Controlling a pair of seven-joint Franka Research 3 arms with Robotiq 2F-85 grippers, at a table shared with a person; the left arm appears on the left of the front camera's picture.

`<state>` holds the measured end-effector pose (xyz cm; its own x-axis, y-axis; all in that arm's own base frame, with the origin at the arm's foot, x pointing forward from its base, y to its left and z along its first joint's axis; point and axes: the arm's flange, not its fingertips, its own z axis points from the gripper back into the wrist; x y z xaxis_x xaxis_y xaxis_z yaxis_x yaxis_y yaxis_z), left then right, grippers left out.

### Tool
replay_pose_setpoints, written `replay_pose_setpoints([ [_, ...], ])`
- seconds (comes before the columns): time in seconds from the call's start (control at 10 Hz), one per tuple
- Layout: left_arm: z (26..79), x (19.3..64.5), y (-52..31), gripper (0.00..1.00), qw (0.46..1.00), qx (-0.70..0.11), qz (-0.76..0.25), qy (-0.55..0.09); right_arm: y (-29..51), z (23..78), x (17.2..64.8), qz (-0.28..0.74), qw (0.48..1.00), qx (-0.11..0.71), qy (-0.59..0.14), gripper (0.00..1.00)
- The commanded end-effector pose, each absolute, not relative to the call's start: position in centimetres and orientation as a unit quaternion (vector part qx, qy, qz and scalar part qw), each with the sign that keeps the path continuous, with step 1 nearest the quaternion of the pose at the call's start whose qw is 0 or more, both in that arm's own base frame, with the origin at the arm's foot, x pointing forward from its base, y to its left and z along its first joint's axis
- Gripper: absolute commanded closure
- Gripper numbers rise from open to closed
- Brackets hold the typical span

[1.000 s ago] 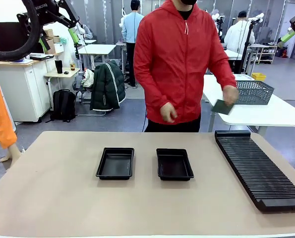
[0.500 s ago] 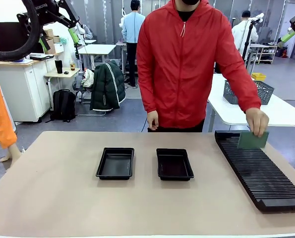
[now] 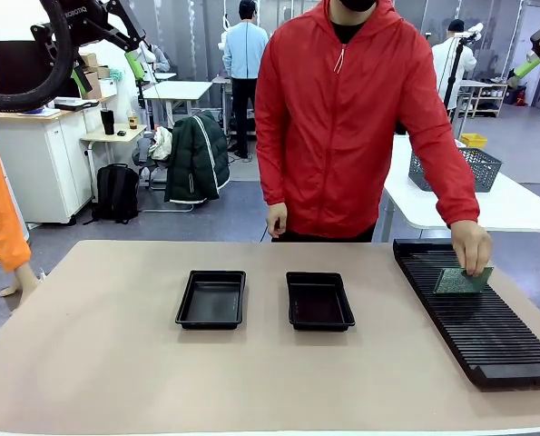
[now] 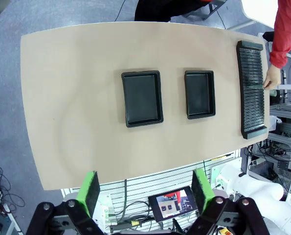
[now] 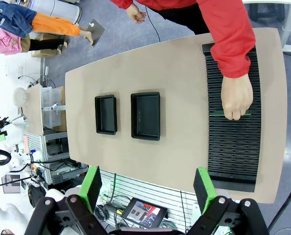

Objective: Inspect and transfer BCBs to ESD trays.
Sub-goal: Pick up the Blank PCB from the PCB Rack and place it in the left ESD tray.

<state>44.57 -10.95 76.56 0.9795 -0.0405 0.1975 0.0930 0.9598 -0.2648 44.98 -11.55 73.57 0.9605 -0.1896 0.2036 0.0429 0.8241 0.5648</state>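
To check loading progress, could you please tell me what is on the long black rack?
A green board stands on the rack near its far end, pinched by the person's hand. The hand covers its top edge; whether it sits in a slot is unclear.

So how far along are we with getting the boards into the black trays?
Barely begun. Done: nothing, the left ESD tray and right ESD tray are empty. In hand: the person's hand sets one BCB on edge in the slotted rack. The left gripper and right gripper hang open above the table, holding nothing. Left: inspecting and transferring boards into the trays.
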Motion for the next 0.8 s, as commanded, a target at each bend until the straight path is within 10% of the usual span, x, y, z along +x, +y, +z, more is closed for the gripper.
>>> replay_pose_setpoints([
  [0.0, 76.57, 44.57, -10.93, 0.00, 0.985, -0.138, -0.034, -0.096, -11.55, 73.58, 44.95, -0.062, 0.947, 0.290, -0.127, 0.00],
  [0.7, 76.57, 44.57, -10.93, 0.00, 0.985, -0.138, -0.034, -0.096, -11.55, 73.58, 44.95, -0.062, 0.947, 0.290, -0.127, 0.00],
])
